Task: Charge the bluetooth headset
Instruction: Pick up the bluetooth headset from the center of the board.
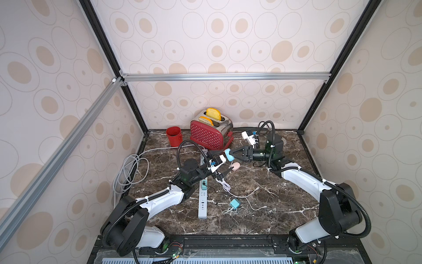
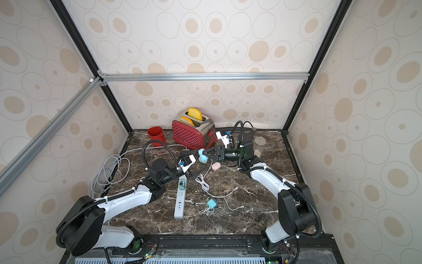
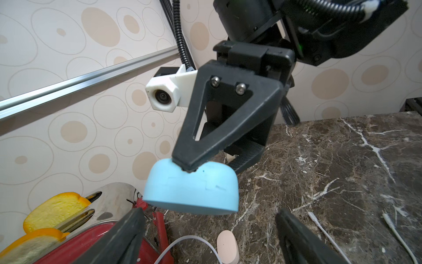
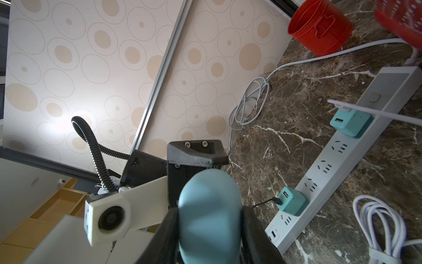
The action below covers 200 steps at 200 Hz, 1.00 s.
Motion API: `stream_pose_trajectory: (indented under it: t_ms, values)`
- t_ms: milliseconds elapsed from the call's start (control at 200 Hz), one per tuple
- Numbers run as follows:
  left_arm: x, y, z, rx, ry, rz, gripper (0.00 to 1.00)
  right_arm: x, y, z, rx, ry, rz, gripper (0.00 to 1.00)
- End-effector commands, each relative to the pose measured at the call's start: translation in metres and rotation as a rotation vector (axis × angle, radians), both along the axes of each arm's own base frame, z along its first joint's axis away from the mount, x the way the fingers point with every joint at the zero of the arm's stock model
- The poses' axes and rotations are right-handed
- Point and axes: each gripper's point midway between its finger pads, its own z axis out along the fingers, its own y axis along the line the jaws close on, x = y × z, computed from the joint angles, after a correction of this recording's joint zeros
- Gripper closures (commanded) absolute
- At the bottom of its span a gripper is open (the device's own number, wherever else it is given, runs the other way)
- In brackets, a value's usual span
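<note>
**Top views.** The dark marble desk [image 1: 285, 205] carries everything listed.
- The right gripper [image 1: 231, 155] is just toward 12 o'clock of the desk's centre. It is clamped on the blue headset case [image 1: 228, 153], which is held clear of the desk.
- The left gripper [image 1: 227, 161] has its jaws wide apart and empty, with its tips just beside the case.
- A pink oval case [image 1: 235, 166] lies on the desk at 5 o'clock of the blue one.
- A white power strip [image 1: 202, 201] runs from the centre toward 6 o'clock. One teal charger [image 1: 204, 184] is plugged into it.
- A loose teal charger [image 1: 234, 203] lies at 3 o'clock of the strip.
- A white cable coil [image 1: 225, 185] lies between the strip and the pink case.
- A red toaster [image 1: 211, 132] stands at 12 o'clock, a red cup [image 1: 174, 136] at 11 and a grey cord coil [image 1: 130, 173] at 9.

**Left wrist view.**
- The blue headset case [image 3: 191, 192] hangs from the right gripper [image 3: 191, 168], above the desk.
- The left gripper's fingers [image 3: 123, 237] stand apart and do not touch it.
- The pink oval case [image 3: 227, 246] lies on the desk.

**Right wrist view.**
- The blue headset case [image 4: 209, 201] fills the gap between the right gripper's fingers [image 4: 255, 240].
- The power strip [image 4: 331, 164] holds two teal chargers. One takes a white cable [image 4: 352, 122] and one a black cable [image 4: 292, 201].
- The white cable coil [image 4: 374, 226] lies beside the strip.
</note>
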Motion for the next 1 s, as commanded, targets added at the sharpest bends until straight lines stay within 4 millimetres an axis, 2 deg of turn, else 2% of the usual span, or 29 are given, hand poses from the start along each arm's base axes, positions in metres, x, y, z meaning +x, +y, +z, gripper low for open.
stream_pose_trajectory:
  t_ms: [0,806,916,996]
  values:
    - [0.001,-0.002,0.036,-0.076,-0.093,0.009,0.08,-0.002,0.003,-0.001,0.016,0.001,0.025,0.63]
    - [0.003,-0.011,0.038,-0.050,-0.101,-0.034,0.26,-0.012,0.010,0.001,0.067,0.015,0.071,0.64]
    - [0.003,-0.012,0.036,-0.037,-0.098,-0.039,0.33,-0.013,0.010,0.003,0.082,0.020,0.078,0.64]
    - [0.002,-0.013,0.035,-0.033,-0.100,-0.042,0.42,-0.013,0.010,0.003,0.084,0.021,0.080,0.65]
